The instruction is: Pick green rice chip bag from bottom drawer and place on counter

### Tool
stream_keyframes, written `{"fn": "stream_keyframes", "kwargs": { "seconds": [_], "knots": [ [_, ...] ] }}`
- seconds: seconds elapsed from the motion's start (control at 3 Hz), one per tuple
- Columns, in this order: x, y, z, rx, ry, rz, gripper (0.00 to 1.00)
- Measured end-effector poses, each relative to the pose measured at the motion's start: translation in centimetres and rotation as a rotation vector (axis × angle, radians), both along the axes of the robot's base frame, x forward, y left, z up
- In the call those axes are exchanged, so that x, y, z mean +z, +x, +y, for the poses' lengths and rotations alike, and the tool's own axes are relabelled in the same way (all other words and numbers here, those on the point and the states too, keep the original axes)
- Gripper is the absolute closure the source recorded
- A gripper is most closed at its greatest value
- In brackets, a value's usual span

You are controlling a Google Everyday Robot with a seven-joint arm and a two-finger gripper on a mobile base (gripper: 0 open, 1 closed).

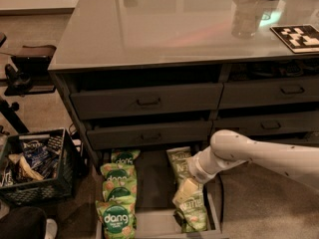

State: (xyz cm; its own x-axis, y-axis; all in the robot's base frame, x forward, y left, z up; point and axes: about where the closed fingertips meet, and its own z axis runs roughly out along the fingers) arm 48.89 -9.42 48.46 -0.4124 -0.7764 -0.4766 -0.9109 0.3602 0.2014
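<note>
The bottom drawer (152,183) is pulled open at floor level under the cabinet. Bright green rice chip bags with "dang" badges (117,218) lie in a row down its left side. Paler olive bags (192,209) lie down its right side. My gripper (184,190) hangs from the white arm that reaches in from the right. It is low over the right side of the drawer, above the olive bags and right of the green rice chip bags. The counter (169,26) is the glossy pale grey top above.
Two rows of grey drawer fronts (147,101) with black handles stand above the open drawer. A black crate (35,166) of packets sits on the floor at left. A clear cup (245,19) and a black-and-white marker tile (299,36) sit on the counter's right.
</note>
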Motion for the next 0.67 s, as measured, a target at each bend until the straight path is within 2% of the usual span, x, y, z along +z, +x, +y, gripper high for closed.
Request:
{"fn": "stream_keyframes", "kwargs": {
  "seconds": [0.33,0.67],
  "knots": [
    [-3.07,1.69,1.85,-0.021,0.064,0.011,0.00],
    [-3.07,1.69,1.85,-0.021,0.064,0.011,0.00]
  ]
}}
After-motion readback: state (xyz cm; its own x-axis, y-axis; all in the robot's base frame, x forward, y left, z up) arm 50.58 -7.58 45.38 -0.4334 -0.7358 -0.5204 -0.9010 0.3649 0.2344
